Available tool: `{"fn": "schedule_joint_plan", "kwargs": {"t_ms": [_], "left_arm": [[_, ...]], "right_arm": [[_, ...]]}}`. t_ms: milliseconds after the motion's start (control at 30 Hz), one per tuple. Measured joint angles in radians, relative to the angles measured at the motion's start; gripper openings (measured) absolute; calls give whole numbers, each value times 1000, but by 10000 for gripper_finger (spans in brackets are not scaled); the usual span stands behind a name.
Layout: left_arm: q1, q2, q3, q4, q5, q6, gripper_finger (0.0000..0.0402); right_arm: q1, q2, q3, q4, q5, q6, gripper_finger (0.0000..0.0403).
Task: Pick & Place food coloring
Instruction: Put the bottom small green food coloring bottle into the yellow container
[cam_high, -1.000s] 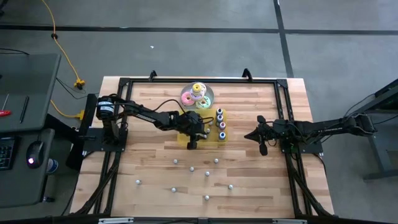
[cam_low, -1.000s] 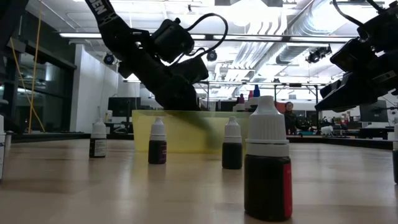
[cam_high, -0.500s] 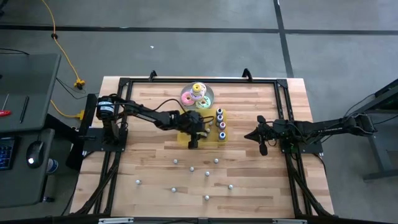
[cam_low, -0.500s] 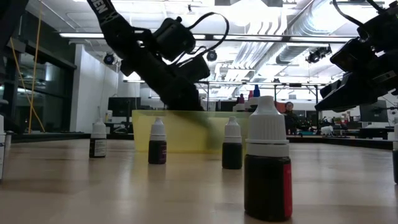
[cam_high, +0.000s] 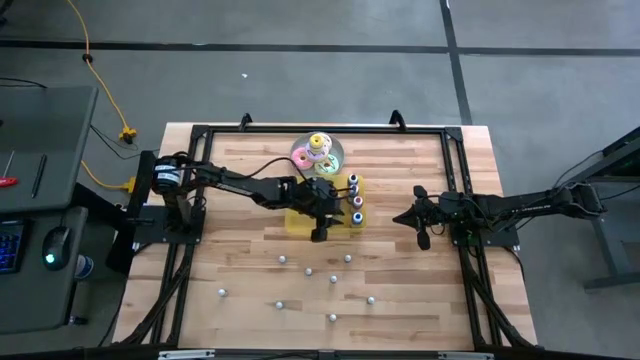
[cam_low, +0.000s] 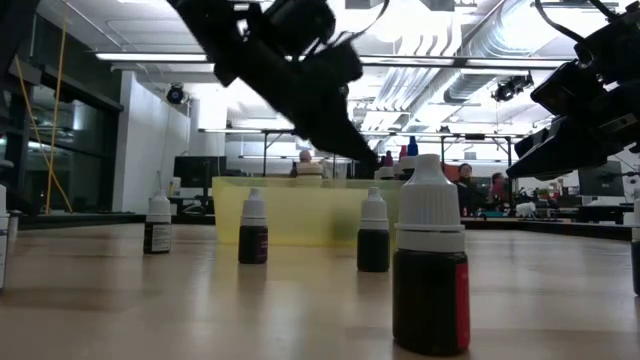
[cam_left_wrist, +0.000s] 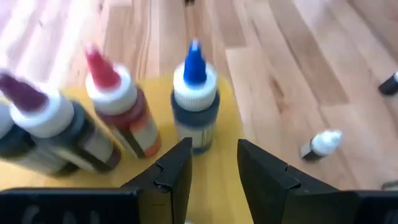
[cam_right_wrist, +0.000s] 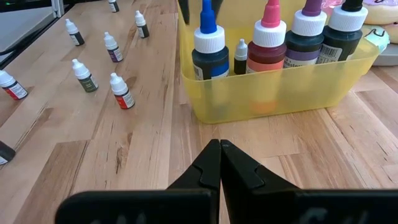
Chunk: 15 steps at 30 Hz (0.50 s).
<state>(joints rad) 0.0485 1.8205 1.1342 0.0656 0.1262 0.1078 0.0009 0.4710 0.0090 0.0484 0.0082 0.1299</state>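
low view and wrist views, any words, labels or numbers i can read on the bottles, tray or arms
None can be read.
Nearest bottle in the low view: a red label strip on its side, print too small to read.
Bottles in the yellow tray, such as the blue-tipped one: labels blurred or turned away.
Left arm in the low view: blurred, no lettering readable.
Small bottles on the table: labels too small.

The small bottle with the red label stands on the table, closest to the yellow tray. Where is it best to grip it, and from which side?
Take the red-labelled bottle by its round body, just under the white cap, coming straight down from above. It stands upright on the table, apart from the other bottles, so a finger should fit on each side. The tapered cap would probably slip.
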Motion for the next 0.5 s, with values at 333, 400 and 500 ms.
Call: {"fn": "schedule_joint_plan", "kwargs": {"t_ms": [333, 400, 500], "left_arm": [[-27, -78, 188, -450, -18, -34, 125], [-43, -79, 240, -525, -43, -34, 125], [-57, -79, 307, -651, -84, -29, 124]], "right_arm": [[0, 0, 0, 0, 0, 0, 0], [0, 0, 0, 0, 0, 0, 0], [0, 0, 0, 0, 0, 0, 0]]}}
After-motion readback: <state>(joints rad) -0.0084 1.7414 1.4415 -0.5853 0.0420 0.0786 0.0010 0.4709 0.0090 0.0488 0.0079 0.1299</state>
